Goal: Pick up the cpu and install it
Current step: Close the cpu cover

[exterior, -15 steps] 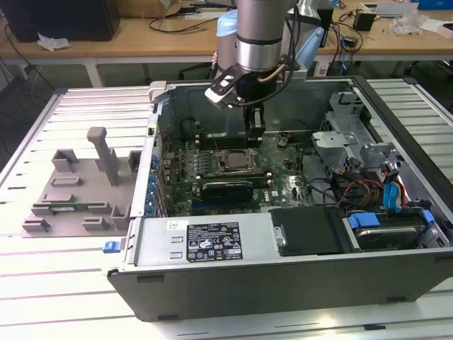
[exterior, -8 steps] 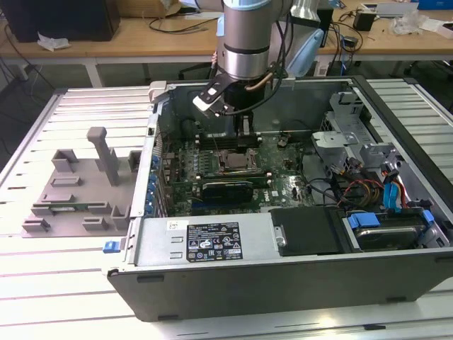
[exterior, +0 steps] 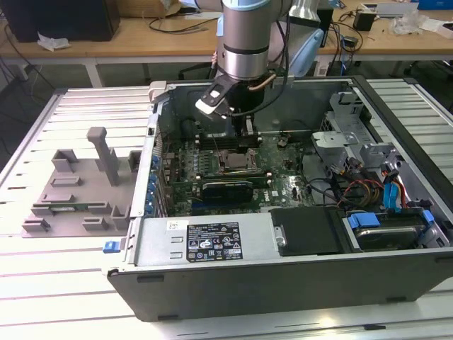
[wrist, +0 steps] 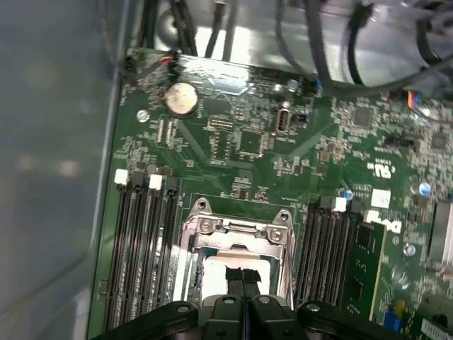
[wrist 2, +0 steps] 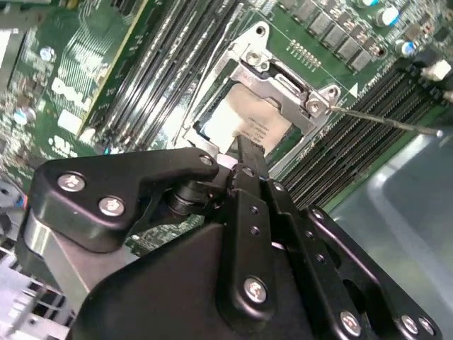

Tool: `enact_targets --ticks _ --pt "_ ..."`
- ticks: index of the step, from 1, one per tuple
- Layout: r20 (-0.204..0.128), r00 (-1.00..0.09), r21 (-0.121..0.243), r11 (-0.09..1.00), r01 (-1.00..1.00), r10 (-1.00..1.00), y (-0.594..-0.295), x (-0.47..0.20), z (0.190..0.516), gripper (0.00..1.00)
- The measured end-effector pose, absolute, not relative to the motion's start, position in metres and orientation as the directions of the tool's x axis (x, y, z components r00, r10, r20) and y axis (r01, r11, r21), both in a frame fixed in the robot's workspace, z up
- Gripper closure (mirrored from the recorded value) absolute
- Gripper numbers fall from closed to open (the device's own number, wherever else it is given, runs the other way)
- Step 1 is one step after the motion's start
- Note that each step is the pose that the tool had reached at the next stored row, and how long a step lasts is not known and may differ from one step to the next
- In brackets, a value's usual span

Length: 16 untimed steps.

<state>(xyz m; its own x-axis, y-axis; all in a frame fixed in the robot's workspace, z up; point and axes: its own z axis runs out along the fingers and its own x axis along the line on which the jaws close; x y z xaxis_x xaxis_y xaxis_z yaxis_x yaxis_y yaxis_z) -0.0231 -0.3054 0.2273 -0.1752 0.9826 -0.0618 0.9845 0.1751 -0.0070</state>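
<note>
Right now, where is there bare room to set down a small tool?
The slatted table is bare on the camera's side of the grey fixture tray, at the exterior view's left of the computer case. Crowded: the motherboard, where the gripper hangs over the cpu between memory slots.

Reaches straight down on a silver-grey cylindrical arm (exterior: 244,39), wrist held vertical. Ends in a black bolted metal gripper (wrist: 243,272), its two slim fingers (wrist 2: 249,152) pressed side by side, tips pointing downward.
</note>
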Motion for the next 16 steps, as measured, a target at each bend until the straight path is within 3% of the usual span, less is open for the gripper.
enact_targets --ticks 7,16 --pt "-0.062 -0.488 -0.007 0.489 0.872 0.871 -0.3054 -0.0231 0.2266 0.89" --pt "-0.062 -0.718 -0.007 0.719 0.695 0.694 -0.3054 -0.0231 0.2260 0.89"
